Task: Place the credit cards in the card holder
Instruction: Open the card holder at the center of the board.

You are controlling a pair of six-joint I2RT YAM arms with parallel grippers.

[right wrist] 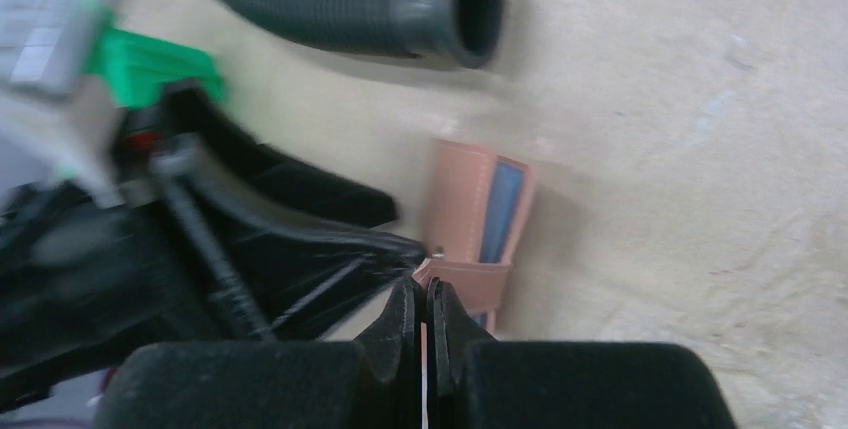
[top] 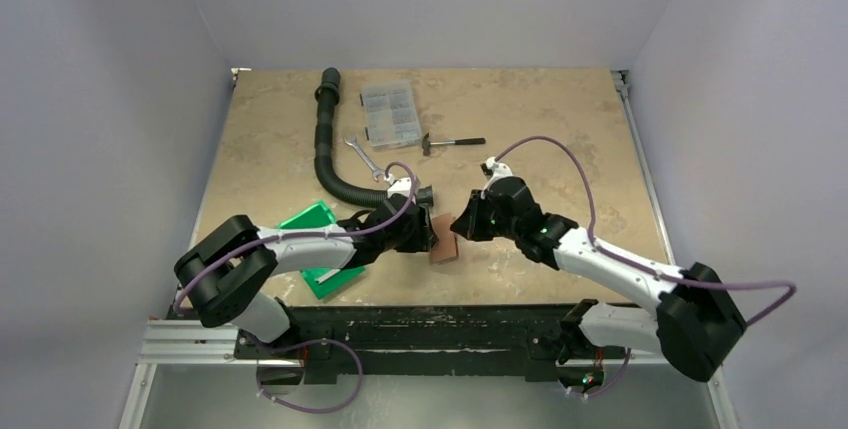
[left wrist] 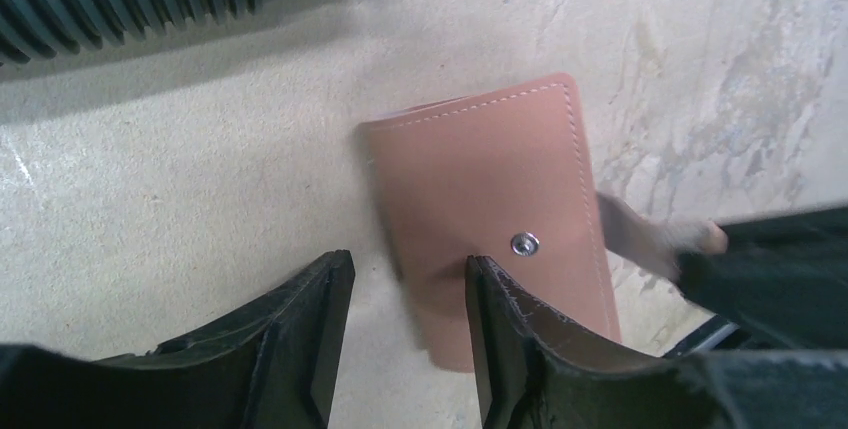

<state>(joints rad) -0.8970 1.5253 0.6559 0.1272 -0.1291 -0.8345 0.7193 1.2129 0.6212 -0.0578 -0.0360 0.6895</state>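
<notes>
The reddish-brown card holder (top: 444, 246) lies on the table between my two grippers. In the left wrist view the card holder (left wrist: 490, 179) shows its closed face with a metal clasp dot (left wrist: 524, 243). My left gripper (left wrist: 409, 267) is open; one finger rests over the holder's near edge, the other over bare table. In the right wrist view the holder (right wrist: 470, 199) is partly open, its grey-blue inside showing. My right gripper (right wrist: 421, 287) is shut on the edge of its brown flap. I cannot make out any credit card.
A green plastic bin (top: 310, 219) sits under the left arm, a pale flat patch showing at its near end. A black corrugated hose (top: 335, 164) ends just beyond the holder. A clear compartment box (top: 391, 114), a wrench (top: 365, 159) and a hammer (top: 450, 142) lie farther back.
</notes>
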